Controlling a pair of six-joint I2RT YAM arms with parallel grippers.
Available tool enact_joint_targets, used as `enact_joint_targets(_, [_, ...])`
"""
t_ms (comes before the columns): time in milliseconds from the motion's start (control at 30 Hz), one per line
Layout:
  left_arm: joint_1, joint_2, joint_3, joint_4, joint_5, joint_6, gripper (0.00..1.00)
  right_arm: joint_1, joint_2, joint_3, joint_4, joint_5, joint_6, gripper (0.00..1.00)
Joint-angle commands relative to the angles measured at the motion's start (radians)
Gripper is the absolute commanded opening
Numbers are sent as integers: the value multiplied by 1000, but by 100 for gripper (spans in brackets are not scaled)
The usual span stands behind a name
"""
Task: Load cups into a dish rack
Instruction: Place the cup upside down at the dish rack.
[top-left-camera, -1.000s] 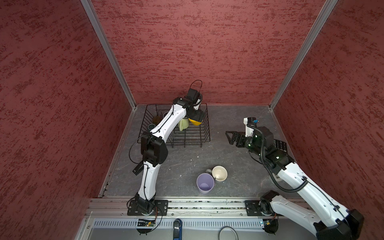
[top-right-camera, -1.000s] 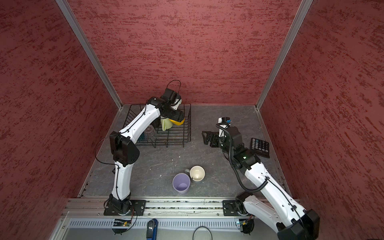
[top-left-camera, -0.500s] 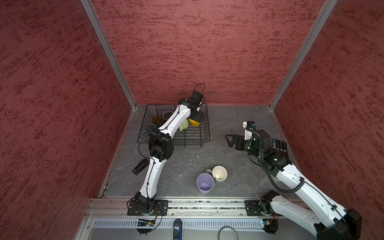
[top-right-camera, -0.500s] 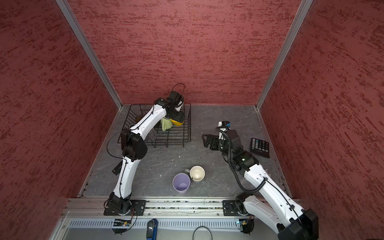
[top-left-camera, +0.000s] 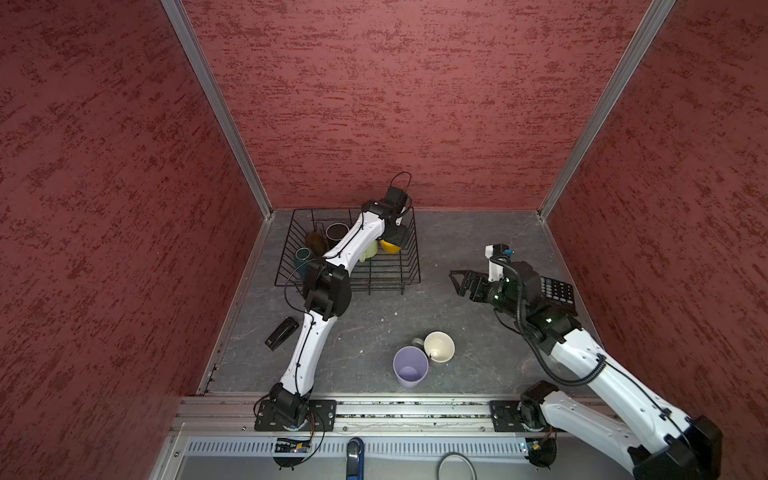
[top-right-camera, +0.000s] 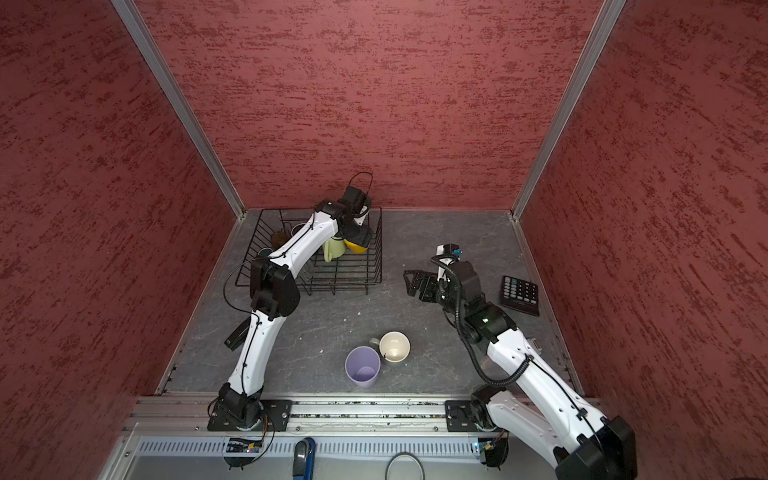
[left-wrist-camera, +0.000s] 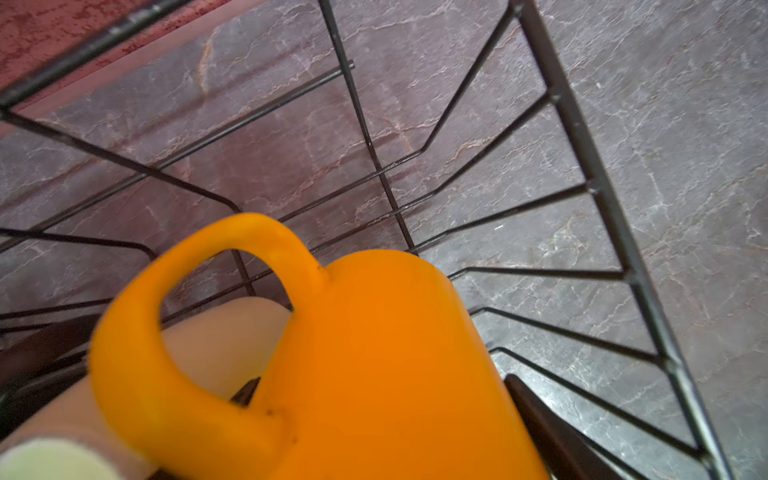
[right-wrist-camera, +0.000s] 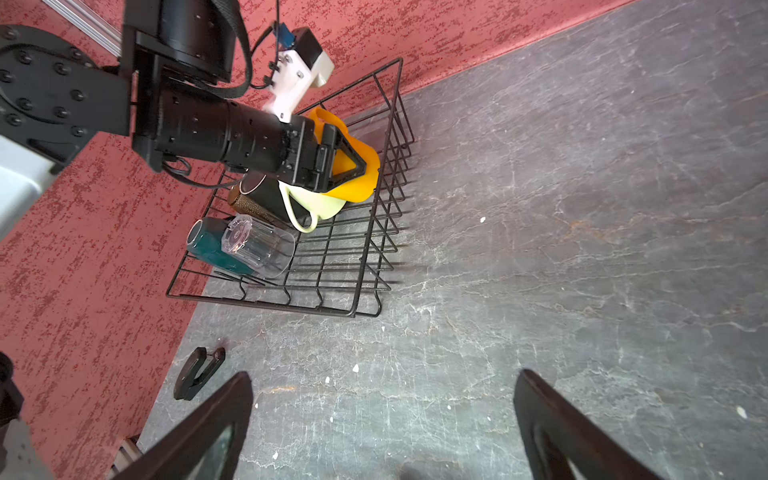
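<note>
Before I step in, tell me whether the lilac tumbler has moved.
No. The lilac tumbler stands where it did, beside the grey mug, just behind the front rail.

Black stapler (top-left-camera: 281, 333) on grey tabletop (top-left-camera: 457, 232) — black calculator (top-right-camera: 520, 289) well apart, opposite side.

Soft, even light is filling the space, and both top views are looking bright and sharp. Only faint shadows are lying on the desk (top-left-camera: 374, 324). In the left wrist view the yellow mug (left-wrist-camera: 374, 365) is sitting very close and looking blurry. In the right wrist view the fingers (right-wrist-camera: 216, 419) of the right tool (right-wrist-camera: 384, 376) are looking a bit fuzzy.
</note>
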Motion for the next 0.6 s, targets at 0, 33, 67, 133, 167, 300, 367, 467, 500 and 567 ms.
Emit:
enact_joint_targets(0, [-8,22,39,44,-20,16,3,-4,-10,-12,33,-13,24,99])
enact_joint_targets(33, [-8,27,43,43,-20,17,3,-5,-9,-13,35,-13,24,99])
enact_joint_targets(67, [-8,29,45,43,-19,17,4,-4,-7,-13,37,-14,26,99])
enact_joint_targets(133, [-8,35,45,47,-19,20,5,-4,-3,-14,38,-16,28,99])
enact_joint_targets(167, [-8,39,45,47,-20,22,7,-5,-1,-15,39,-17,27,99])
enact_joint_targets(300, [-8,56,50,46,-17,22,16,-5,3,-14,42,-18,28,99])
enact_joint_targets(367, [-8,65,56,44,-16,22,24,-5,3,-13,39,-17,28,99])
enact_joint_targets(467, [-8,73,62,42,-19,22,43,-4,3,-12,39,-16,27,99])
enact_joint_targets(500, [-8,75,65,42,-19,23,47,-5,5,-12,40,-17,27,99])
enact_joint_targets(567, [-8,79,67,41,-23,23,57,-5,6,-12,39,-17,27,99])
